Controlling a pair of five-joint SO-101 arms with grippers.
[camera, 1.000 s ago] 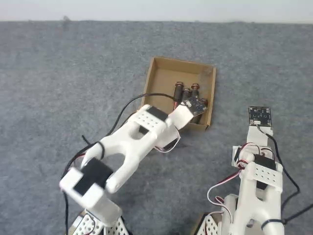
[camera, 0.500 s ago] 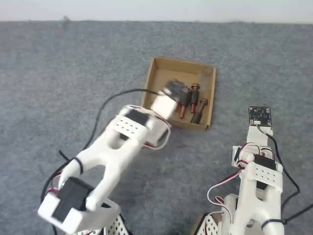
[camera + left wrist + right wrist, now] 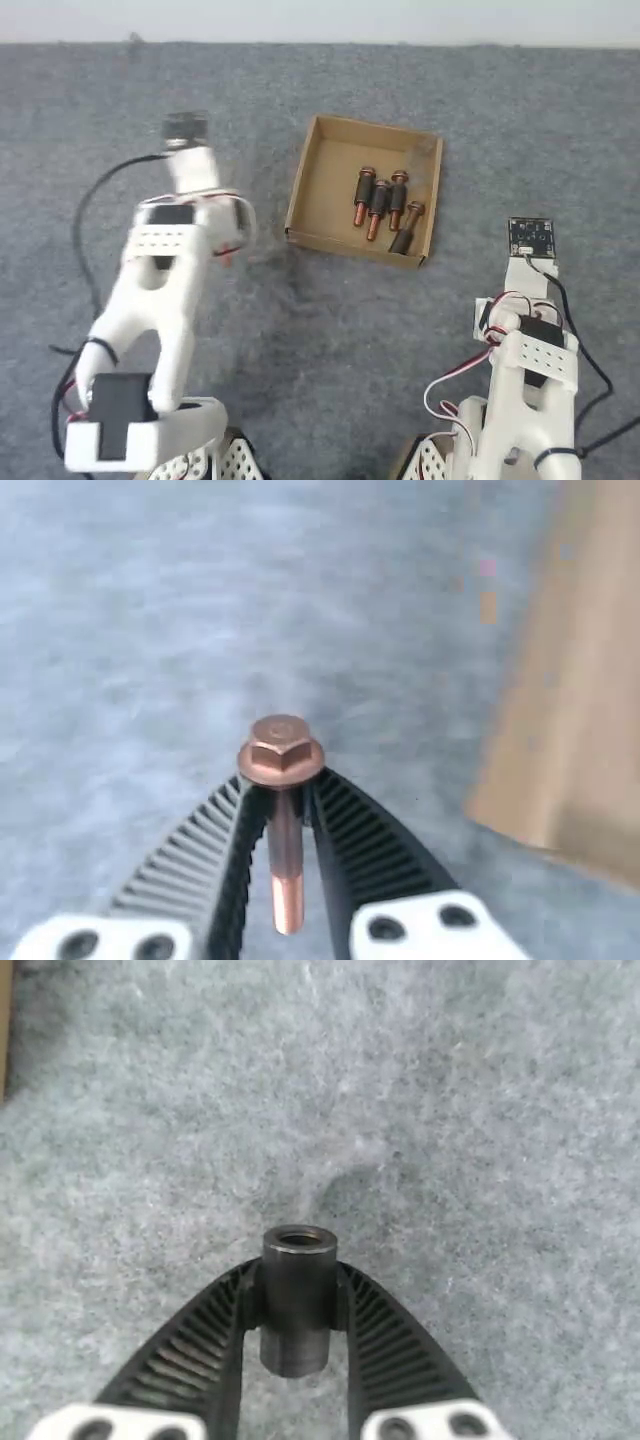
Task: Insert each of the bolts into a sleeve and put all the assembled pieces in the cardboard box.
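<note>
My left gripper (image 3: 281,780) is shut on a copper bolt (image 3: 281,755), pinched just under its hex head with the shank lying back between the fingers. In the high view the left arm (image 3: 170,250) stands over the carpet to the left of the cardboard box (image 3: 300,185). Several bolt-and-sleeve pieces (image 3: 380,205) lie inside the box. My right gripper (image 3: 298,1272) is shut on a dark sleeve (image 3: 297,1305), held upright with its open bore facing up, above bare carpet. The right arm (image 3: 530,350) is at the lower right, to the right of the box.
Grey carpet (image 3: 330,330) covers the whole table. The box's side wall (image 3: 560,680) shows close by in the left wrist view. A pale wall runs along the far edge.
The left arm has swung from over the box leftward across the carpet. The pieces in the box are now uncovered. The right arm has not moved.
</note>
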